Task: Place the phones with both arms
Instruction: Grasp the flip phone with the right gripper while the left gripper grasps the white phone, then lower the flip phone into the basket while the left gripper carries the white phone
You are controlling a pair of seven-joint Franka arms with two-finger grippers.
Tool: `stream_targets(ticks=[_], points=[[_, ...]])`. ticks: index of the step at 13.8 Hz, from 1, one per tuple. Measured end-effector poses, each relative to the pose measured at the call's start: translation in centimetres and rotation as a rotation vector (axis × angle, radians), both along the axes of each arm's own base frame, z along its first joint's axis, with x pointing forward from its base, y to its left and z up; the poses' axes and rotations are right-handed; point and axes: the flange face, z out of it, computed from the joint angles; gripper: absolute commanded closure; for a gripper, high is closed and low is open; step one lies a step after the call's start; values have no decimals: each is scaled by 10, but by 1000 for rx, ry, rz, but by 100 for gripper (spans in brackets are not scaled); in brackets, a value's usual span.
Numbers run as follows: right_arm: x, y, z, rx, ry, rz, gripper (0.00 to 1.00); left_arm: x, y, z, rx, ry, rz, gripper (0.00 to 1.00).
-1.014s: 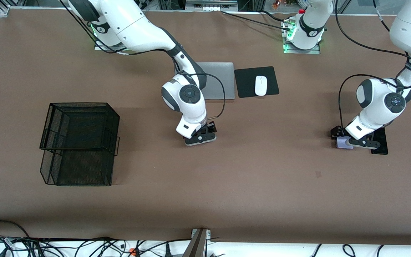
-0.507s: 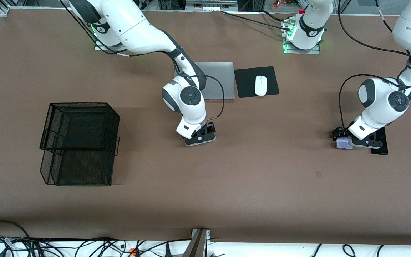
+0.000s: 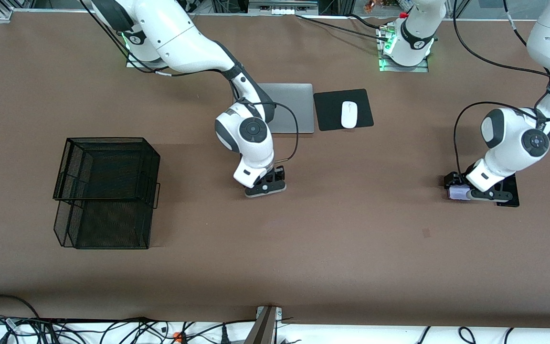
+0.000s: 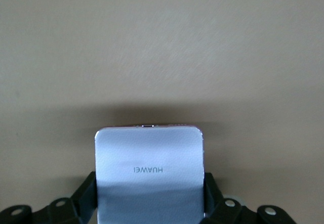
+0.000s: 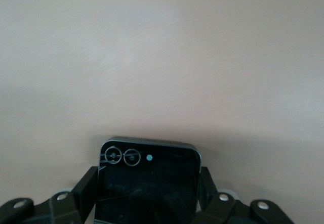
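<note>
In the left wrist view, the small squarish lilac-white phone (image 4: 149, 163) sits between the black fingers (image 4: 83, 196) of my left gripper (image 4: 150, 204), which is shut on its two side edges. From the front, that phone (image 3: 457, 193) is low over the table at the left arm's end, beside the longer black slab phone (image 3: 510, 202), which lies flat partly under the arm. My right gripper (image 5: 148, 198) is shut on the small squarish black phone (image 5: 147, 181), with its two camera rings showing. That gripper (image 3: 265, 187) is low over the middle of the table and hides its phone from the front.
A two-tier black wire-mesh basket (image 3: 108, 191) stands toward the right arm's end. A closed silver laptop (image 3: 294, 107) and a white mouse (image 3: 349, 114) on a black pad (image 3: 330, 114) lie near the bases. Cables run along the front edge.
Both grippers have shut on their phones. The left wrist has kept its height and the lilac phone shows about as wide as before. The right wrist shifted a little toward the basket.
</note>
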Motion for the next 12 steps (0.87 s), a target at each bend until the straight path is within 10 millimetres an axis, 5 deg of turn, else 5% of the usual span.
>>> stream_targets(ticks=[3, 6, 8, 12], points=[[44, -75, 103, -123, 29, -66, 100, 39, -34, 46, 18, 61, 37, 100], [59, -166, 189, -179, 91, -76, 100, 61, -102, 64, 36, 66, 98, 100], [53, -224, 202, -198, 129, -84, 100, 64, -161, 61, 37, 65, 146, 100], [36, -359, 196, -167, 242, -77, 100, 55, -305, 72, 9, 54, 218, 100]])
